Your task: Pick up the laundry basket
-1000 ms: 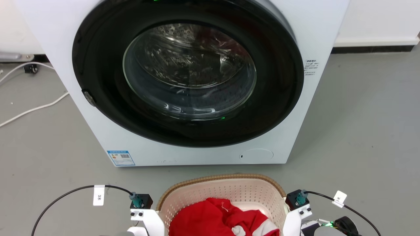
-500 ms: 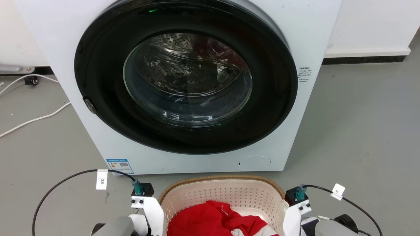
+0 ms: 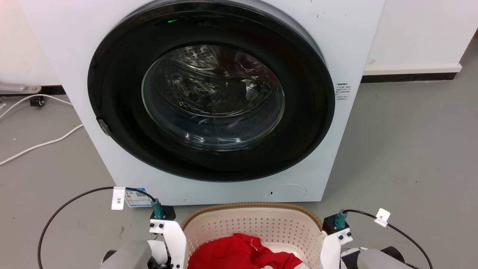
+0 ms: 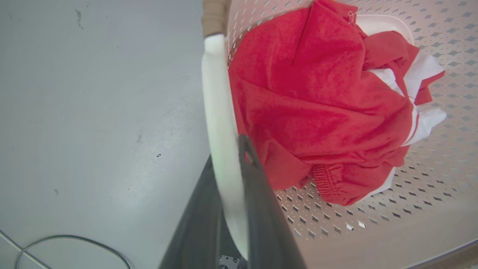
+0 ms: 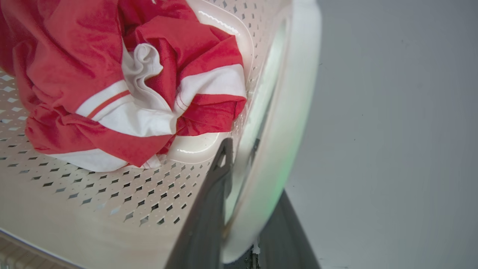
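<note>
The laundry basket (image 3: 254, 224), cream with small holes and a brown woven-look rim, sits at the bottom middle of the head view, between my two wrists. In the left wrist view my left gripper (image 4: 227, 160) is shut on the basket's white side handle (image 4: 218, 93), one finger inside the wall and one outside. In the right wrist view my right gripper (image 5: 254, 172) clamps the opposite white handle (image 5: 287, 112) the same way. Red and white clothes (image 4: 321, 101) lie bunched inside the basket (image 5: 93, 194).
A white front-loading washing machine (image 3: 209, 108) with its dark round door shut stands right behind the basket. White cables (image 3: 41, 144) run over the grey floor at the left. Black cables (image 3: 74, 201) loop from both wrists. Bare floor (image 3: 410, 149) lies to the right.
The whole head picture has shifted downward, so the camera has moved. The basket's far rim now meets the washer's bottom edge, and more of both forearms shows. Both grips are unchanged.
</note>
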### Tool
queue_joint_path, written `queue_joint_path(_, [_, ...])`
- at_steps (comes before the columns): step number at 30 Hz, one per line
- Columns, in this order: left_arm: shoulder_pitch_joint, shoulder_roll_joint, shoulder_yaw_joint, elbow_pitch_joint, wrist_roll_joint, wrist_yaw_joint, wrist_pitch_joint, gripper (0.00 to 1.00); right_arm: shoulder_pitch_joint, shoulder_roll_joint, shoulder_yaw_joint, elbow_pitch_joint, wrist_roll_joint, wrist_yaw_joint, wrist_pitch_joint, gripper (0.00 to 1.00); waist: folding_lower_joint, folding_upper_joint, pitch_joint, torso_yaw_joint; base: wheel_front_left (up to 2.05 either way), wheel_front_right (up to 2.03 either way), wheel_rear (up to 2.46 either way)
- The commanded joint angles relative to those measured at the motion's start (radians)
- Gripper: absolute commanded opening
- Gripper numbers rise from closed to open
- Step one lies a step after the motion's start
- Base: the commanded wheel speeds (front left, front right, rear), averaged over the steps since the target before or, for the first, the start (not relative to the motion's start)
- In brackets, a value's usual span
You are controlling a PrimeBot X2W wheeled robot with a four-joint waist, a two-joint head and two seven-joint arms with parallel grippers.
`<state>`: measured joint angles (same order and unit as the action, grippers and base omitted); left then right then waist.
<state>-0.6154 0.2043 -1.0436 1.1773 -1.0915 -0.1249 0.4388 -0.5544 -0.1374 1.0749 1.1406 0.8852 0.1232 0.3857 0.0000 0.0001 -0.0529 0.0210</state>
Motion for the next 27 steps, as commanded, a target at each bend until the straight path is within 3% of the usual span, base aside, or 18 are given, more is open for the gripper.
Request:
queue_joint_path(1, [-0.025,-0.009,-0.005,-0.009,-0.004,-0.009,-0.001,0.00,-0.013,0.019,0.017,-0.007,0.007,0.014,0.004,0.00,0.0000,-0.0001,-0.001,0.000,0.00,0.00,0.00])
queue_joint_path(27, [-0.038,-0.009,-0.059,-0.005,-0.058,-0.009,-0.010,0.00,-0.039,0.015,0.145,0.017,0.136,0.014,-0.014,0.00,0.0000,-0.0001,0.000,-0.008,0.00,0.00,0.00])
